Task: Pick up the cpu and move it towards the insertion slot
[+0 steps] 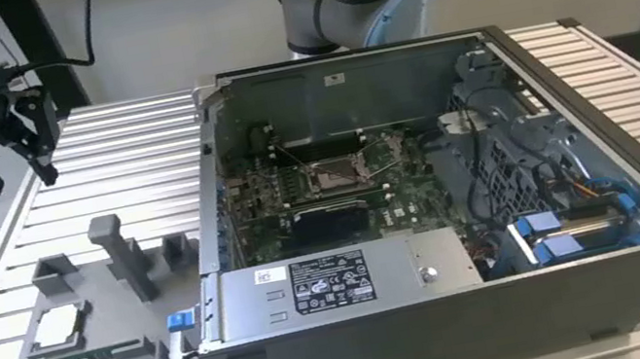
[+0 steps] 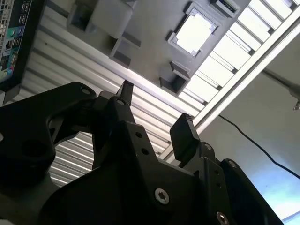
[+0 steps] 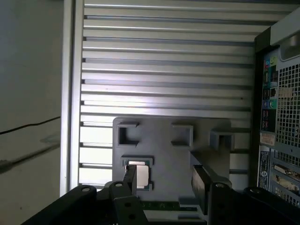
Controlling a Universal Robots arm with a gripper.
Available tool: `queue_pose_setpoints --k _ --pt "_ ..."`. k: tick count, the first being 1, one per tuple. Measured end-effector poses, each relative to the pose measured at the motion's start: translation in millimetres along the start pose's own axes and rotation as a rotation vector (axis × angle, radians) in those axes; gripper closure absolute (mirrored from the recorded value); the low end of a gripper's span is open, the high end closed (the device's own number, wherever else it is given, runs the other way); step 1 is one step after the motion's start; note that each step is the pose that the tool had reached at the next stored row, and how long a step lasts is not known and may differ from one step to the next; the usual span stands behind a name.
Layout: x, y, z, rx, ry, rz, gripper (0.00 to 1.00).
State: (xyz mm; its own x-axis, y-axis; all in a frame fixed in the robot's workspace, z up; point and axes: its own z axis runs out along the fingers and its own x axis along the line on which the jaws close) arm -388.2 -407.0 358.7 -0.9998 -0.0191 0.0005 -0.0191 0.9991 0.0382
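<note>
Overhead, the gripper (image 1: 16, 176) hung at about ten o'clock in the exterior view, its two black fingers (image 1: 43, 154) spread wide and holding nothing, above the slatted aluminium table (image 1: 132, 163). The cpu (image 1: 57, 327) lay untouched in its pocket on the grey plastic tray (image 1: 115, 319), at about eight o'clock in that view and roughly six o'clock from the gripper, well apart from it. In the second wrist view the chip (image 2: 193, 33) showed bright and square beyond the open fingertips (image 2: 185, 131). In the first wrist view one finger (image 3: 130, 180) crossed in front of the chip's (image 3: 143, 176) near edge, which suggested the pincer was not yet centred on it.

Further along, the open computer case (image 1: 453, 334) filled the middle of the exterior view, with the insertion slot (image 1: 337, 173) almost exactly at the frame's centre, amid the green motherboard (image 1: 412, 213) and empty.

Doing the pick well looked a matter of alignment. The jaws would want the chip midway between them and square to its sides, with the wide opening kept until the pads were level with its thin edge. The pocket's raised walls left little room, so a straight, slow descent and a light squeeze seemed wise. A skewed grip risked tilting the chip, and the tall tray post (image 1: 120, 254) stood close enough to snag a finger.
</note>
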Motion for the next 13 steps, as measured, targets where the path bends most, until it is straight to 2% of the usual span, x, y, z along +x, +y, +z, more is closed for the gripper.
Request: queue_pose_setpoints --k 8,13 --pt "0.5 0.0 -0.1 0.0002 0.0002 0.000 1.00" --pt "5.7 -0.2 0.0 0.0000 0.0000 0.000 1.00"
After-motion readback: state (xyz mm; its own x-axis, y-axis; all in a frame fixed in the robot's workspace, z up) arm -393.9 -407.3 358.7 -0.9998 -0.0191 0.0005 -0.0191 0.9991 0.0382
